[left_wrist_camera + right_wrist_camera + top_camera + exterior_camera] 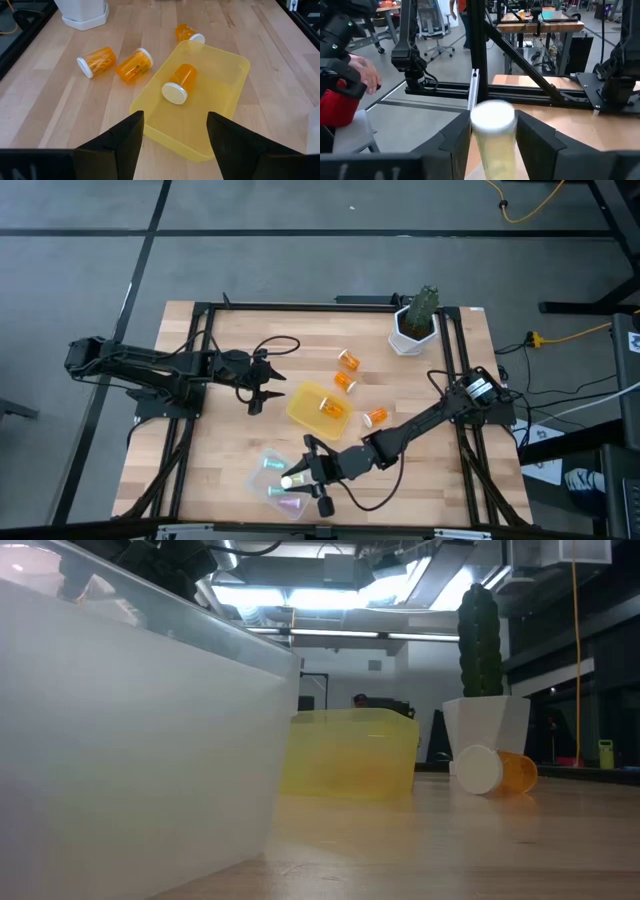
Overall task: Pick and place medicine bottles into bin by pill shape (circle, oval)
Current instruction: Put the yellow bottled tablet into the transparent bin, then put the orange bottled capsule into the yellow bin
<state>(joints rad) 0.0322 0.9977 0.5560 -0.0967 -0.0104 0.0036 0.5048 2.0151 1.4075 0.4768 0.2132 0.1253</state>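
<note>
Overhead, the bottles split into two sorts: stubby orange ones with white caps and slimmer pastel vials. One orange bottle lies inside the yellow bin at mid-table, and three more lie on the bare wood beyond it toward the plant pot. Three pastel vials, two teal and one purple, lie in the clear bin near the front edge. The right gripper hangs over that clear bin, its fingers pressed against a pale green vial. The left gripper sits just left of the yellow bin with its fingers spread and nothing between them. From table height, the clear bin's wall fills the near side, the yellow bin stands behind it, and one orange bottle lies on its side, white cap forward, beside the white pot. From the left wrist, spread fingers frame the yellow bin, where the orange bottle rests on its side; three others lie outside it. From the right wrist, two fingers pinch the pale green vial, its white cap upward; a person's hand shows in the room beyond.
</note>
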